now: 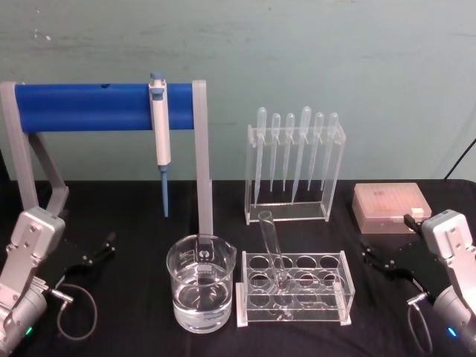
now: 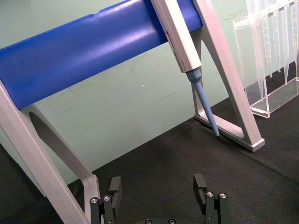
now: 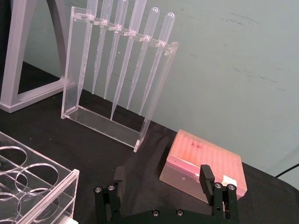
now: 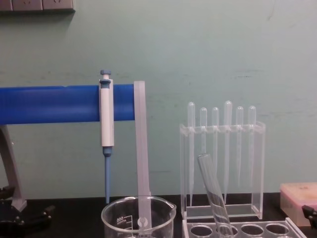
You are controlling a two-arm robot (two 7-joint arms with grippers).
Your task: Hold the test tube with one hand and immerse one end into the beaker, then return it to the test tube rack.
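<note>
Cylindrical clear-glass test tube (image 1: 274, 249) is leaning in the acrylic rack (image 1: 343, 277), lower centre, beside the spouted glass beaker (image 1: 201, 291). Left claw (image 2: 158, 186) and right claw (image 3: 162, 176) are sitting spread, lower left and lower right.

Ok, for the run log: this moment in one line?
test tube: leaning in rack | beaker: holds clear liquid | left claw: open, idle | right claw: open, idle

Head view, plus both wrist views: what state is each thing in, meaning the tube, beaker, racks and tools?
test tube: leaning in the test tube rack, not held.
beaker: upright, partly filled with clear liquid.
left tool: open, empty.
right tool: open, empty.
pipettor: hanging on the blue stand.
pipettes: six, hanging in the pipette rack.
pink box: closed.
</note>
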